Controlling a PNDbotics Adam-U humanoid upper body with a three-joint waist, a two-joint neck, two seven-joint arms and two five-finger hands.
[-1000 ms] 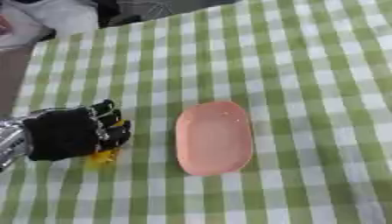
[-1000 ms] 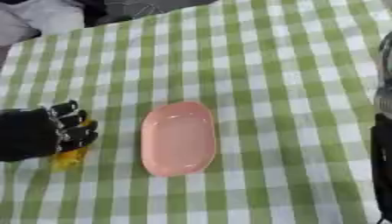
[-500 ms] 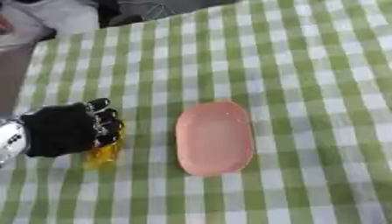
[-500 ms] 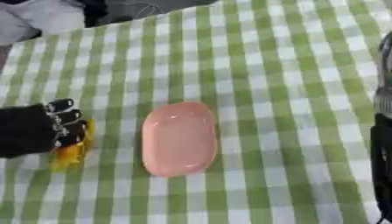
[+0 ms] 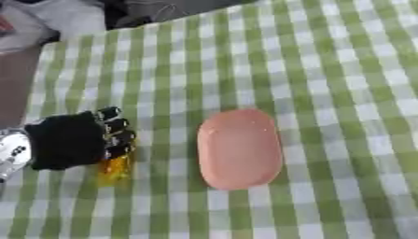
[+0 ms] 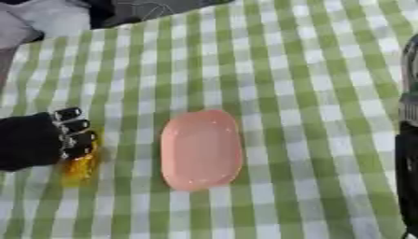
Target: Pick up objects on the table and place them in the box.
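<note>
The left hand [image 5: 69,140], left of the pink tray [image 5: 239,148], is curling its fingers around a small amber object [image 5: 115,169], probably light and slippery, best gripped mid-body

Light: bright and even, soft, no clear single source.
Shadows: faint; a thin dark rim under the left hand [image 5: 69,140], and a slight one along the pink tray [image 5: 239,148] to that hand's right.
Glare: none on the checked tablecloth [image 5: 326,70]; a yellow object [image 6: 79,167] just under the fingers glows a little.
Blur: both views soft throughout, check edges smeared.
Edges: the dark shape [image 6: 406,154] far right of the hand is a blur.
</note>
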